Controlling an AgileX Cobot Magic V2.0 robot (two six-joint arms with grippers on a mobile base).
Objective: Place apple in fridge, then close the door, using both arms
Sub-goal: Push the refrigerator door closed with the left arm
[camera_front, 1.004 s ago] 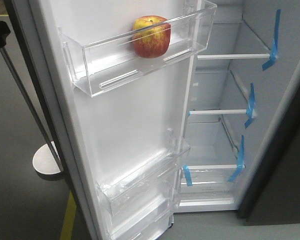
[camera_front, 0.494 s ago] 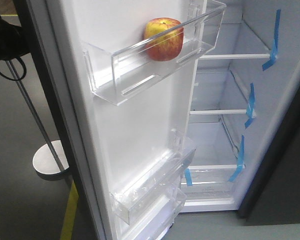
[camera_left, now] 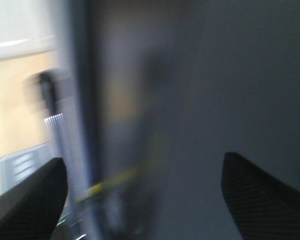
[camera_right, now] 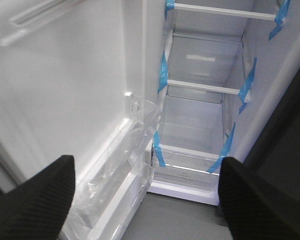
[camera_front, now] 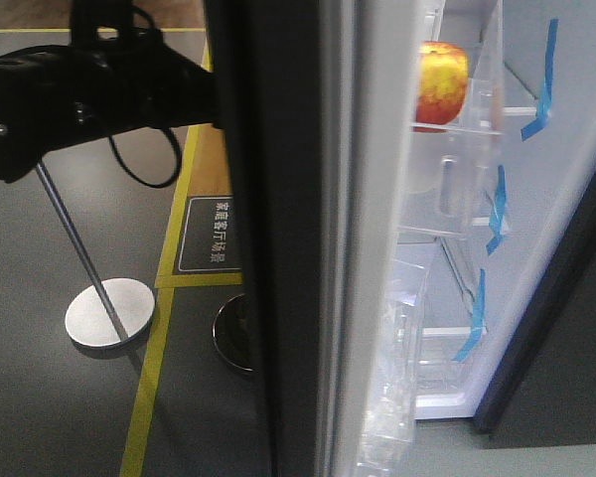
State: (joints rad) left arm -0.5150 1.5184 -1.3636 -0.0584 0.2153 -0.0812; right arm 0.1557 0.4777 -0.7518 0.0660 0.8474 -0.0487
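Apple (camera_front: 441, 83) in door (camera_front: 278, 298) bin | fridge (camera_right: 200, 115) part open | I see left gripper (camera_left: 140, 200) and right gripper (camera_right: 145, 200) both spread, empty

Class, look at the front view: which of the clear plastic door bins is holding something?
The uppermost clear plastic door bin. It holds the glossy red-and-yellow apple; the clear bins lower on the white-lined door look empty.

Left wrist view heavily motion-blurred — the door (camera_left: 190, 100) a dim grey smear, brightest toward ten o'clock. Front view smeared too; the fridge (camera_right: 200, 120) interior is bright, evenly lit, sharper.
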